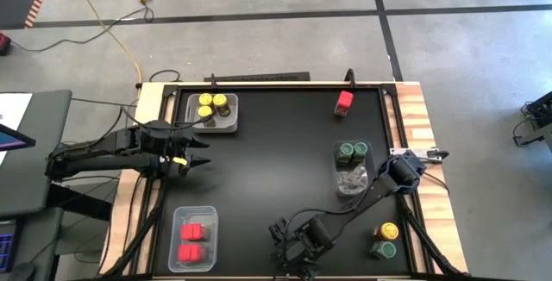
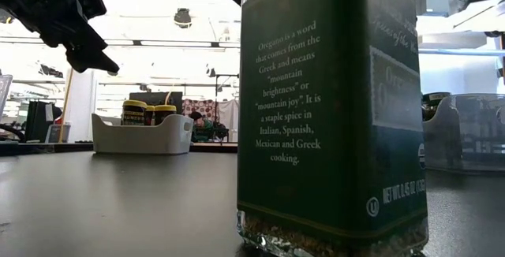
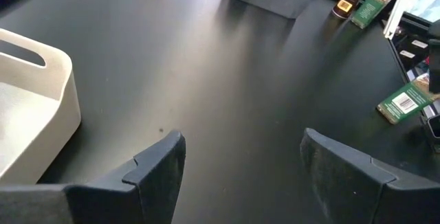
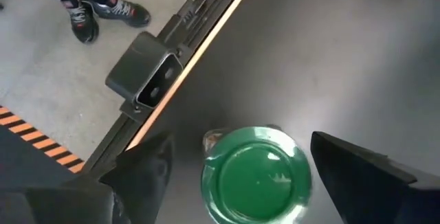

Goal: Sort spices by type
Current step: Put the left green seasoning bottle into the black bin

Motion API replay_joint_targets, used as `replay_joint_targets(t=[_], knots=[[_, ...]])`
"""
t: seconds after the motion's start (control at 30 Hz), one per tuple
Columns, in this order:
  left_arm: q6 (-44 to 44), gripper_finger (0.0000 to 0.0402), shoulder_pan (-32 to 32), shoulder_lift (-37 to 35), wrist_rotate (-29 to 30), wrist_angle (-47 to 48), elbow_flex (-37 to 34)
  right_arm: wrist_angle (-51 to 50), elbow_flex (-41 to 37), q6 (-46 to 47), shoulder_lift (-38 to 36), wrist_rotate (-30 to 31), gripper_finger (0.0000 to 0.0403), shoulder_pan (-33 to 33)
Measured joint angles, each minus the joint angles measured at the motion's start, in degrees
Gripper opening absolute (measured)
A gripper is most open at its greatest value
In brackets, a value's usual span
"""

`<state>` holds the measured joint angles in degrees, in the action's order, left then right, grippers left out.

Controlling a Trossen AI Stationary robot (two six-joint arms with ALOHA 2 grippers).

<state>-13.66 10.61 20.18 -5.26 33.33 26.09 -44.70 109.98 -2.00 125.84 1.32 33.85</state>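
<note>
Far left above the black table, leave the left gripper (image 1: 194, 156) parked, fingers apart and gripping nothing, just beside the pale plastic bin (image 1: 226, 128) of yellow-lidded dark jars (image 1: 211, 106); no part for it in this step. Nearer the front edge on that side, count the red blocky containers (image 1: 191, 240) as sorted in the clear rectangular bin (image 1: 207, 216). Toward the middle of the front edge, find the right gripper (image 4: 240, 145) poised above the green-lidded dark glass oregano jar (image 4: 256, 183), fingers spread wide on either side of the round lid and apparently touching nothing. Judge the step in hand as the grasp on this jar. To do it well, centre the lid evenly between the two fingers first, then descend straight so that the pads meet the flat sides below the lid rather than the lid's rim. Close gently and squarely, given the upright jar's place near the table's edge and the risk of a nudge tipping it. Lift clear before travelling. Farther right, aim for the clear bin (image 1: 352, 182) holding green-lidded jars (image 1: 352, 151), passing well apart from the lone red block (image 1: 344, 102) at the back. At the right front corner, expect the loose yellow-lidded jar (image 1: 388, 231) and green-lidded jar (image 1: 384, 250) to need sorting later.
</note>
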Motion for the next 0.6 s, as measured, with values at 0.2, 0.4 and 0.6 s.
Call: replay_joint_targets(t=[0.2, 0.4, 0.6], knots=[[-0.68, 0.0277, 0.00, 0.00, 0.00, 0.32, 0.00, 3.27, -2.76, 0.00, 0.05, -0.07, 0.0346, -0.24], [-0.62, 0.0277, 0.00, 0.00, 0.01, 0.34, 0.00, 3.60, -2.79, -1.51, 0.04, -0.07, 0.0302, -0.22], [-0.58, 0.0277, 0.00, -0.01, 0.01, 0.34, 0.00, 2.17, -2.83, -0.73, 1.58, -0.27, 0.0268, -0.22]])
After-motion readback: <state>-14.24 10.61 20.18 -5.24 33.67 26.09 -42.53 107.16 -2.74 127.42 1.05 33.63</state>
